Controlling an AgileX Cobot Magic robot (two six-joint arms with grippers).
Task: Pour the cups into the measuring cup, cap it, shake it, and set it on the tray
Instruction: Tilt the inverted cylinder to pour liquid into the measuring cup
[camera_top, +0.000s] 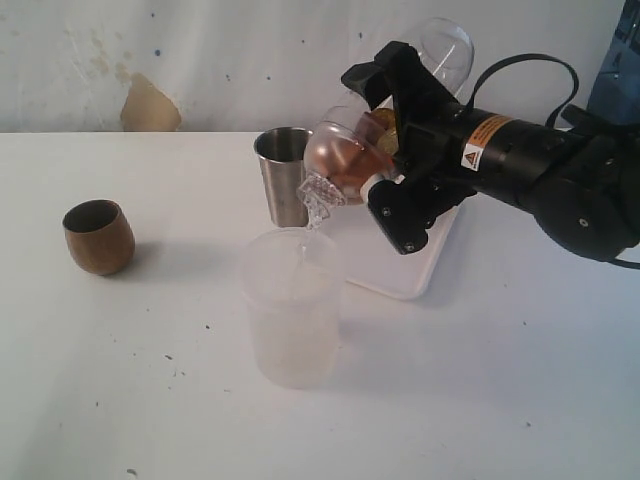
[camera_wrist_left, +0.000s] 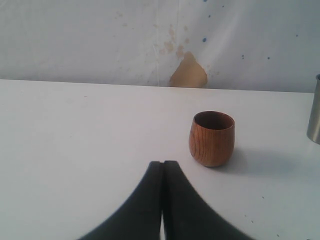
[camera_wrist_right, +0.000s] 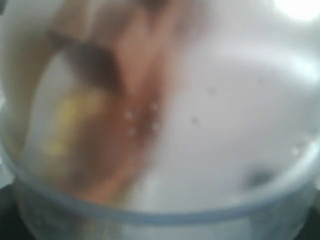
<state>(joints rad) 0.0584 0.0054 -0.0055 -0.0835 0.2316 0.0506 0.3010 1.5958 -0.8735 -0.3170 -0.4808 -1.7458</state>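
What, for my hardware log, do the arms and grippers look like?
The right arm is black with rounded joint housings, a looping black cable and an orange-and-white warning label. The left gripper has smooth black tapering fingers.

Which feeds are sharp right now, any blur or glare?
Exterior view: sharp, soft shadow beside the wooden cup. Left wrist view: wooden cup crisp, shut left claw slightly soft. Right wrist view: wholly blurred, clear tumbler fills it, glare in one corner.

exterior: high | left wrist: low — shares wooden cup (camera_top: 98, 237) | right wrist: blurred close-up
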